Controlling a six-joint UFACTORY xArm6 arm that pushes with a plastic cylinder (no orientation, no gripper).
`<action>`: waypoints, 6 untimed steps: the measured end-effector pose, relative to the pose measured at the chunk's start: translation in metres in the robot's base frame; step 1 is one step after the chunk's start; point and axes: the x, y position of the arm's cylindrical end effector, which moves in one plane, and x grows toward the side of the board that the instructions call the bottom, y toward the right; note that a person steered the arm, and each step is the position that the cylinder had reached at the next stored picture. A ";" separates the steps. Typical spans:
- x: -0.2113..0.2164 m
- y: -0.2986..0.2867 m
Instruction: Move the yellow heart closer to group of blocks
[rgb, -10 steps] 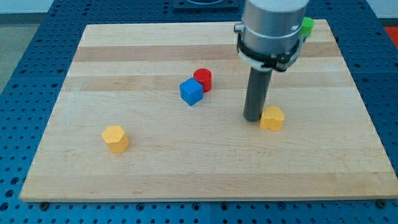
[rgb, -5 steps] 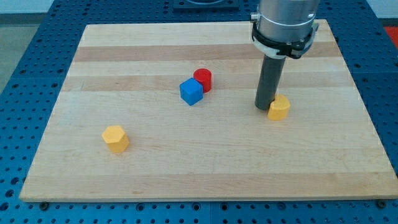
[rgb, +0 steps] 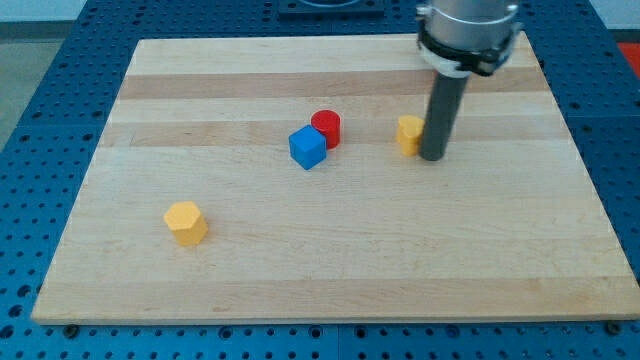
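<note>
Small yellow heart block (rgb: 408, 133) sits right of board centre, toward the far edge, touching the tip (rgb: 433, 157) on its right. No jaws, just a rod. Red cylinder (rgb: 326, 128) and blue cube (rgb: 308, 147) lie near; gap left.

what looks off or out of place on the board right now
Nothing is damaged or spilled. The one outlier is the yellow block alone near the view's bottom left, away from the blue cube and red cylinder. My tip sits against the yellow heart.
</note>
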 end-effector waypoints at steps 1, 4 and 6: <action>0.022 -0.016; -0.034 0.002; -0.015 0.047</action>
